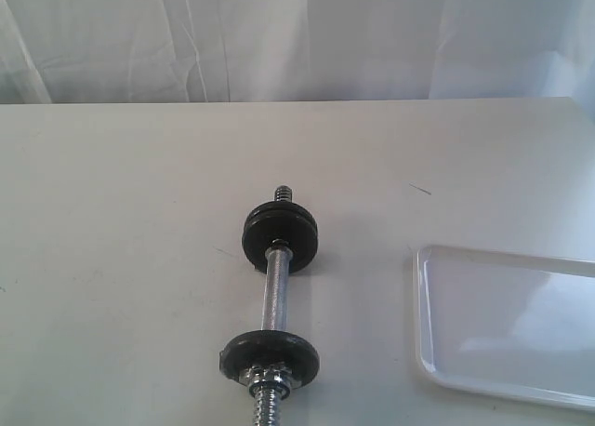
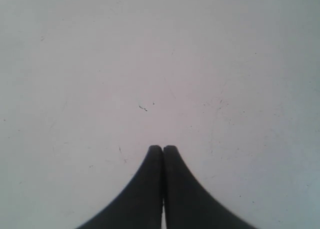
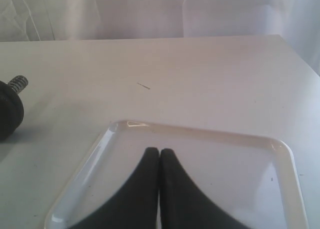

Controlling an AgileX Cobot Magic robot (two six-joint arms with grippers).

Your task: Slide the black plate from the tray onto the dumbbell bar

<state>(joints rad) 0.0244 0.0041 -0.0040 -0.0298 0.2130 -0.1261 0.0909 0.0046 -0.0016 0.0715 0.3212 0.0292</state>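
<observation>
While right pincer hangs over tray, left pincer over table, both pinched tight, gripping nothing

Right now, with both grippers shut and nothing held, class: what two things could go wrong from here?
1. The dumbbell bar rests on the table on its round far disc and near disc, so a nudge might roll it.
2. The right gripper hangs by the tray; a forward or downward move could catch the rim and shift the tray.
</observation>
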